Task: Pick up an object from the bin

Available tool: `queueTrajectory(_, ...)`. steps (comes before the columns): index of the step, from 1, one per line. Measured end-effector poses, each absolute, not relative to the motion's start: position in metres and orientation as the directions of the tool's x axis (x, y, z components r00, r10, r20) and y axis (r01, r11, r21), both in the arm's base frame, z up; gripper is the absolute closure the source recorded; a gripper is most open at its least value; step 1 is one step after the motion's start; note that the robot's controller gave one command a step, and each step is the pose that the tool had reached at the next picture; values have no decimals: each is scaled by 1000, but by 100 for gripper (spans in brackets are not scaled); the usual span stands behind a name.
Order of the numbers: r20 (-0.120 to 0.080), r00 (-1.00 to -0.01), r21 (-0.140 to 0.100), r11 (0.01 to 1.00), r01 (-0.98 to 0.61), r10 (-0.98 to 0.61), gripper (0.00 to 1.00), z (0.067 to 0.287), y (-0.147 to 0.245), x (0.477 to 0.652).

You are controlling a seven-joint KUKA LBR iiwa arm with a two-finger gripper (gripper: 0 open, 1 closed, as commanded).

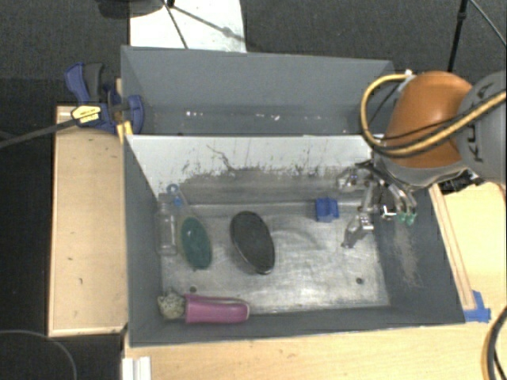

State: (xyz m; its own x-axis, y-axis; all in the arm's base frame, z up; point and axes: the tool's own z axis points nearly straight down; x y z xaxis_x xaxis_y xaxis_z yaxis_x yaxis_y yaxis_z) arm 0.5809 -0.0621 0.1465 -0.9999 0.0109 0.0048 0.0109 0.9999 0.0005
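My gripper hangs low at the right side of the bin, just above the floor. A small blue block lies a little to its left, near the back wall, and the two are apart. Further left on the floor rests a black oval object. I see nothing held by the gripper.
A teal oval object and a clear plastic bottle lie by the left wall. A purple cylinder-shaped thing with a greyish lump at its left end lies along the front wall. The arm with its orange cover comes in from the right.
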Motion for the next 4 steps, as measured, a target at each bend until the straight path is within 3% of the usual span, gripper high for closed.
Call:
queueTrajectory(1,-7,-961,4,961,277,277,0,74,-24,595)
queueTrajectory(2,-12,-994,3,995,105,105,0,74,99,592)
queueTrajectory(3,5,-999,3,999,38,38,0,81,178,526)
queueTrajectory(4,3,-999,-1,999,44,44,100,81,173,528)
